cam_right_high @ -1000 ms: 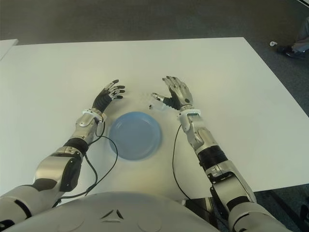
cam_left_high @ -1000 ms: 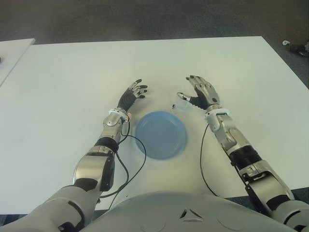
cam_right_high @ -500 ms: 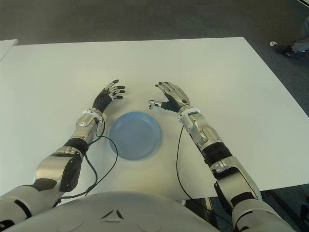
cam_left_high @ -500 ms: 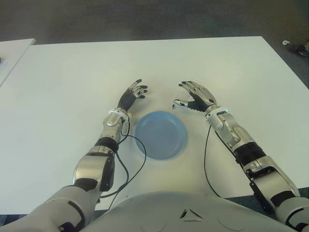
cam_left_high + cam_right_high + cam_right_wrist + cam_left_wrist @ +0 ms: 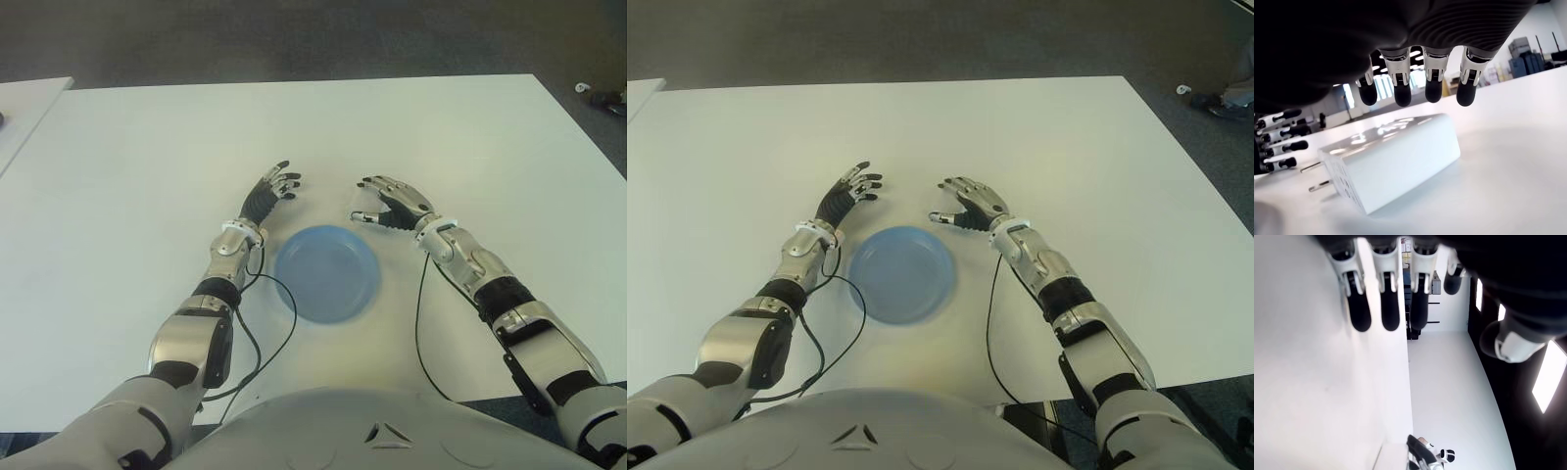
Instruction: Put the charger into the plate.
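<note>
Step in hand: reach and pre-grasp; the charger is not yet held.

The blue plate (image 5: 325,272) lies empty on the white surface (image 5: 127,176) and serves as the landmark. The white charger (image 5: 1391,159) lies flat on the surface just beyond the plate's far-right rim, prongs (image 5: 1316,177) pointing sideways. In the eye views it is almost wholly hidden beneath the right hand (image 5: 390,205).

The right hand hovers palm-down directly over the charger. In the right wrist view its fingertips (image 5: 1433,87) hang spread above the charger body with clear space between them and the casing; the hand is wide and holds nothing. The thumb's contact cannot be told.

The left hand (image 5: 271,190) shows beyond the plate's far-left rim, fingers extended and relaxed, holding nothing.

Next move, as judged: lower the right hand until fingers and thumb bracket the charger's long sides, then close. The casing looks smooth and sits low, so a shallow pinch may slip. After lift, carry it toward the robot and to the left, over the plate's centre, and release.
</note>
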Available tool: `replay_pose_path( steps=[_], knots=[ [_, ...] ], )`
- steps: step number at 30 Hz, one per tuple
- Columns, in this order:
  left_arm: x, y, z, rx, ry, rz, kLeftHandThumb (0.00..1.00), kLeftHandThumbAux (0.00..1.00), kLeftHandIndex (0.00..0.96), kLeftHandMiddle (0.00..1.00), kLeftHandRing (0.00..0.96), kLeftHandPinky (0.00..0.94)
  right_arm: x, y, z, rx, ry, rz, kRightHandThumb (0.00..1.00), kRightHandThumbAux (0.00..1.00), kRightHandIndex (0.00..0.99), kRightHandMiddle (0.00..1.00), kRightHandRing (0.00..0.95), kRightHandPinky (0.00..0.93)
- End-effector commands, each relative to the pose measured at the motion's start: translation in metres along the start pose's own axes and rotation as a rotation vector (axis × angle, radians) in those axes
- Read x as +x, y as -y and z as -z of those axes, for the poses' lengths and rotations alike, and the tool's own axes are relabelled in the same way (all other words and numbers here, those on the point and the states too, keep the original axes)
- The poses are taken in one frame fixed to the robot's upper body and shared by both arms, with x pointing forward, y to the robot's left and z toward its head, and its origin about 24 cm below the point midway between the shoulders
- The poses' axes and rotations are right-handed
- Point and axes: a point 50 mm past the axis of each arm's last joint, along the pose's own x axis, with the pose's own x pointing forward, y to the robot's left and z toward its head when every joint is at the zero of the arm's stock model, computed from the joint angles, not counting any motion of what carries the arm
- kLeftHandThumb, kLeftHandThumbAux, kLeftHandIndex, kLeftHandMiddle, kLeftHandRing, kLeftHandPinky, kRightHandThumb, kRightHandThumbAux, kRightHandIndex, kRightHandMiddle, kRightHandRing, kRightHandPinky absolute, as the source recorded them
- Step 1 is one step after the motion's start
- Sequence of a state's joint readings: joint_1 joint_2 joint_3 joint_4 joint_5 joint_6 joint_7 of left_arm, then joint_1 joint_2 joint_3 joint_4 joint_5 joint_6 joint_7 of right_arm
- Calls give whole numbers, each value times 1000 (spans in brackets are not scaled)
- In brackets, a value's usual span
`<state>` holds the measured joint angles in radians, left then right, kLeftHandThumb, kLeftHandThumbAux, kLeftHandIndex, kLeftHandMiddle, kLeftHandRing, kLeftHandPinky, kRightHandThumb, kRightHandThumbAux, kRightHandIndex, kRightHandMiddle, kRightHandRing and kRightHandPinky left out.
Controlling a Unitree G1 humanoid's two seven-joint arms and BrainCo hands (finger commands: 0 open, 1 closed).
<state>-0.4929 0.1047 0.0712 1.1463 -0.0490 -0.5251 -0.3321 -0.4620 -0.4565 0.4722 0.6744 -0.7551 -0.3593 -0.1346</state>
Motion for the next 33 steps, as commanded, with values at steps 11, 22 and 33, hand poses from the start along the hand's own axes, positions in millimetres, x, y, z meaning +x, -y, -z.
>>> replay_pose_path(
  steps=[11,22,33],
  knots=[
    [-18,1,31,-8,-157,1,0,428,57,231,254,278,4,-8,11,-43,1,-36,345,90,0,0,0,0],
    [-19,-1,32,-12,-157,4,0,427,56,236,255,274,7,-9,16,-71,-11,-31,327,93,0,0,0,0],
    [-20,-2,32,-8,-156,10,0,414,54,240,257,275,9,-8,18,-94,-25,0,286,97,0,0,0,0]
  ],
)
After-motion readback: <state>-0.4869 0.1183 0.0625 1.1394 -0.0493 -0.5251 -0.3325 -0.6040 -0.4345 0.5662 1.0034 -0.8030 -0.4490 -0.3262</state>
